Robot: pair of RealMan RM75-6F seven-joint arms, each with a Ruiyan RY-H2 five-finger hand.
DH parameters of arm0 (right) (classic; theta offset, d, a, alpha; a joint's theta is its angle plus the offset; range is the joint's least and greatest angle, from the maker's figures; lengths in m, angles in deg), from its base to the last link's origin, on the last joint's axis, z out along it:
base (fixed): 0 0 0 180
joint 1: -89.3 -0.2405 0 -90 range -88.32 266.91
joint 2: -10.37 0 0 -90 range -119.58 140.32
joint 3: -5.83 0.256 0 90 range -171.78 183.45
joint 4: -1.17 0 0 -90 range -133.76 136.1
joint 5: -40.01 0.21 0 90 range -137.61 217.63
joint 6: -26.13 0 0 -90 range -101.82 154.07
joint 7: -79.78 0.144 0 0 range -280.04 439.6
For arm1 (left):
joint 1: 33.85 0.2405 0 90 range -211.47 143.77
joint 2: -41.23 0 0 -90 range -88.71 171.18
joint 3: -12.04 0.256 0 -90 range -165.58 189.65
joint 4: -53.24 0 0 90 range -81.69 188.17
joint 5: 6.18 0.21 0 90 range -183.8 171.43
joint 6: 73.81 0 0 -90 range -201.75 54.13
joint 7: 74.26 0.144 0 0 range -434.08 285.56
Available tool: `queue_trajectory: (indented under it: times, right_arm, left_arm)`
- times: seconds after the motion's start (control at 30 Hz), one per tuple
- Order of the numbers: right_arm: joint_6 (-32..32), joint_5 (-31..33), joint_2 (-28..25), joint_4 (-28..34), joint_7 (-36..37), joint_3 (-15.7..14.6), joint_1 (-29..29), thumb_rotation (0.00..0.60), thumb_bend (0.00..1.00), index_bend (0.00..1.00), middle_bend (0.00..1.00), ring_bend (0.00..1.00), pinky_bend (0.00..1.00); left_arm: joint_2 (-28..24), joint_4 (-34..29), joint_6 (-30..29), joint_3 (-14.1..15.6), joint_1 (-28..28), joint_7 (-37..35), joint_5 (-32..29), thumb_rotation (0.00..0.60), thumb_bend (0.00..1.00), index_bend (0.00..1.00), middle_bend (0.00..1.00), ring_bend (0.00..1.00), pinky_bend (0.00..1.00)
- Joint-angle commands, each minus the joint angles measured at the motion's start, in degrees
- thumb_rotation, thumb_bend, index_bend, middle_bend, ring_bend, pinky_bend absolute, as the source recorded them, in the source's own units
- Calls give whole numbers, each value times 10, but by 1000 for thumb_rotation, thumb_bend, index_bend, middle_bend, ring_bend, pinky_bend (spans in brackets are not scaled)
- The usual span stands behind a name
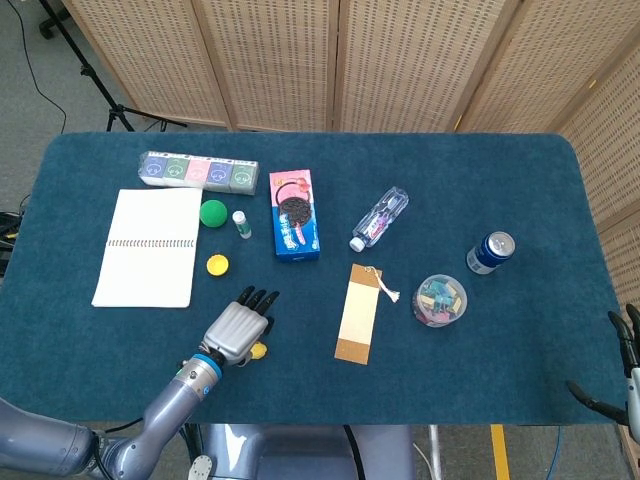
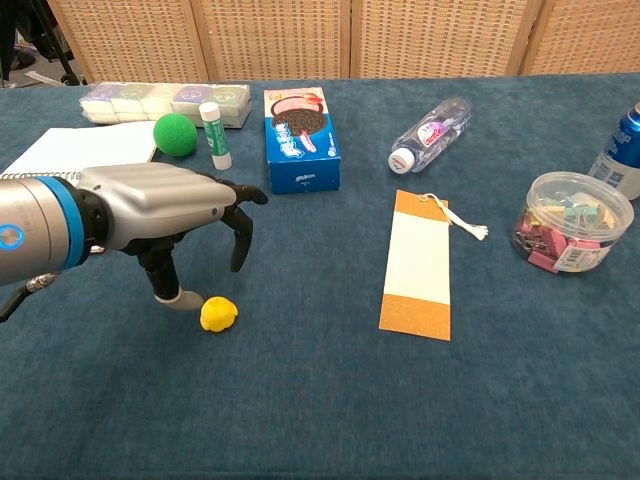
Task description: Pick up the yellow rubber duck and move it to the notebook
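L hand [image 2: 165, 215] over duck [image 2: 218, 313], fingers spread, nothing held.
Duck near-left on cloth, well short of notebook [image 1: 150, 246]; thumb tip just beside it. Lower more, centre over duck, then close. R hand [image 1: 628, 370] idle, fingers apart.

The blue cookie box [image 1: 294, 228] lies flat on the blue-covered desk [image 1: 520, 180], and the rest sits around it. Just to its left stands a small green-labelled bottle with a white cap [image 1: 241, 224], with a green ball [image 1: 213, 213] beyond that. Further left and behind the box, a row of pastel-lidded cases [image 1: 198, 171] runs along the desk. In front of the box and to its left lies a small yellow cup-shaped piece [image 1: 217, 265]. To its right a clear plastic bottle [image 1: 379, 219] lies on its side, a tan bookmark with a string tassel [image 1: 360, 313] nearer the front, then a round clear tub of coloured clips [image 1: 440, 300] and a blue can [image 1: 490, 252] standing upright
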Motion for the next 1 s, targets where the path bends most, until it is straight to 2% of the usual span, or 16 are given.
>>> queue_trajectory:
  times: [0.03, 0.5, 1.0]
  right_arm:
    - [0, 0, 0, 0, 0, 0, 0, 600, 0, 31, 0, 0, 0]
    - [4, 1, -2, 0, 4, 0, 0, 600, 0, 31, 0, 0, 0]
    - [3, -2, -3, -1, 6, 0, 0, 600, 0, 31, 0, 0, 0]
  left_arm:
    - [3, 3, -2, 3, -2, 1, -2, 600, 253, 456, 0, 0, 0]
    - [26, 21, -14, 23, -13, 15, -11, 600, 253, 456, 0, 0, 0]
    - [52, 47, -20, 25, -18, 15, -16, 600, 263, 485, 0, 0, 0]
